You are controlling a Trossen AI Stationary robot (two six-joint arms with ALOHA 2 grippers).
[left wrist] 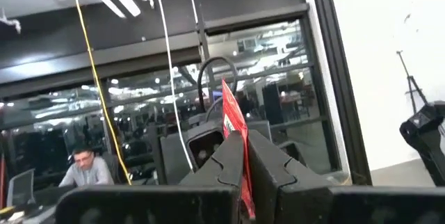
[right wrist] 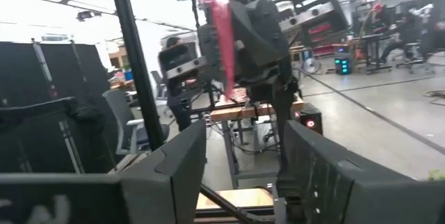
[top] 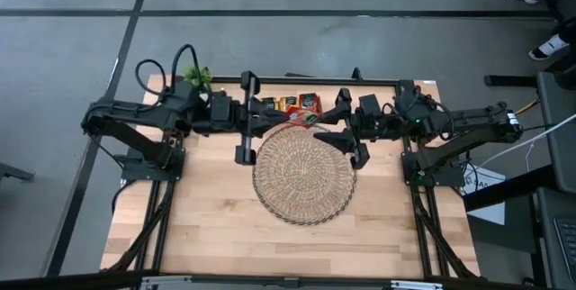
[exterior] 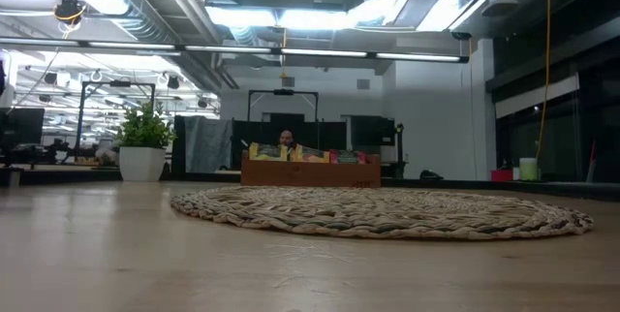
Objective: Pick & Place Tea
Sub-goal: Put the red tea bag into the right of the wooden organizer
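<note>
You had the left tool (left wrist: 245, 165) raised, pinched shut on one red tea sachet (left wrist: 233, 123), facing the right tool (right wrist: 240, 175), whose fingers stood apart, holding nothing.

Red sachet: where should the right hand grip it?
The free half of the red sachet standing clear of the shut left hand. It is thin and flat, so bring the open right hand in from opposite and close on its flat faces.
</note>
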